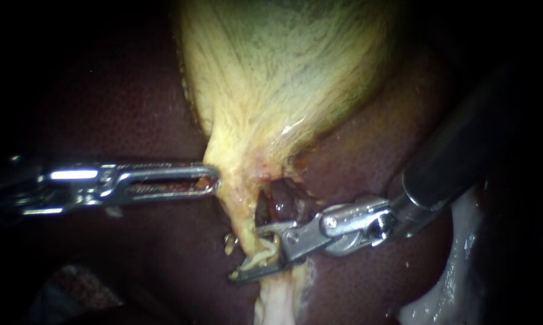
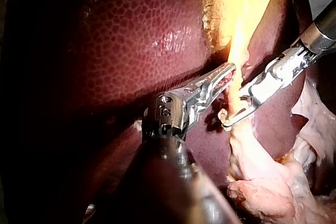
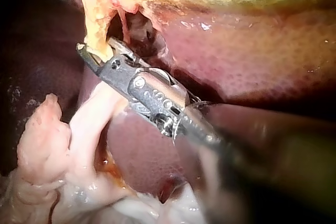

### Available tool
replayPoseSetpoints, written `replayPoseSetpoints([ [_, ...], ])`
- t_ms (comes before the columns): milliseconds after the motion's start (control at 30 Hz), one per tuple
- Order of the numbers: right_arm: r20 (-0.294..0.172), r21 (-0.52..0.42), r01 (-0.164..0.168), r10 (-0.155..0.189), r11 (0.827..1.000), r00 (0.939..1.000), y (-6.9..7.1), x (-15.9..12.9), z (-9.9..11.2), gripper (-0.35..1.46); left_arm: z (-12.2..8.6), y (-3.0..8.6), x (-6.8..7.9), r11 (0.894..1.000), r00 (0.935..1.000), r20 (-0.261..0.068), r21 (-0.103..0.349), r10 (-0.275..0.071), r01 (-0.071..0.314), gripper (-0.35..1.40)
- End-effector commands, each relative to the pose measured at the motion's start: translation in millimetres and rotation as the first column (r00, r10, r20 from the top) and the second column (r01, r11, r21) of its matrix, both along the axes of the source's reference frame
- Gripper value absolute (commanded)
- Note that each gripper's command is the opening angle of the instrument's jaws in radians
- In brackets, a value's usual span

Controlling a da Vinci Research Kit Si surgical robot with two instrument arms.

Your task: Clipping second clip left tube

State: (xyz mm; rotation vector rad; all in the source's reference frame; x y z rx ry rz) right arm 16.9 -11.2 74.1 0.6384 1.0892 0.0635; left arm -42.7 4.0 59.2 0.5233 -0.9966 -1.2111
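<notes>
Left instrument [image 1: 214, 180] hand clamps gallbladder [image 1: 283, 72] neck. Right instrument [image 1: 246, 254] hand straddles left tube [image 1: 238, 219], gap showing. Clip looks not yet closed, so squeezing is left.

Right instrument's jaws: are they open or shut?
Open. The right instrument holds its jaws apart, a gap between them, straddling the pale tube.

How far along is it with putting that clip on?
Done: the right instrument, jaws open, straddles the pale tube below the gallbladder, with what looks like the clip between them. In hand: lining up, while the left instrument grips the gallbladder's neck. Left: squeezing the clip shut on the tube.
</notes>
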Motion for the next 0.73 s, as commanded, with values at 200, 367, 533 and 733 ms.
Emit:
replayPoseSetpoints([
  [200,0.026,0.026,-0.009,0.008,1.000,0.9996,0.1,-0.1,-0.1,-0.35,0.0,0.0,0.0,1.000,1.0000,0.000,0.000,0.000,0.000,-0.35],
  [367,0.029,0.031,-0.004,0.003,0.999,0.9996,0.0,-0.1,0.1,-0.35,0.0,0.0,-0.1,1.000,1.0000,0.000,0.000,0.000,0.000,-0.35],
  [533,0.031,0.037,-0.003,0.002,0.999,0.9995,-0.1,-0.1,0.1,-0.35,0.0,0.0,-0.1,1.000,1.0000,0.002,0.001,0.002,-0.002,-0.35],
  [733,0.030,0.044,0.003,-0.005,0.999,0.9995,-0.3,-0.1,0.4,-0.35,0.1,0.1,-0.2,1.000,1.0000,0.001,0.001,0.001,-0.001,-0.35],
])
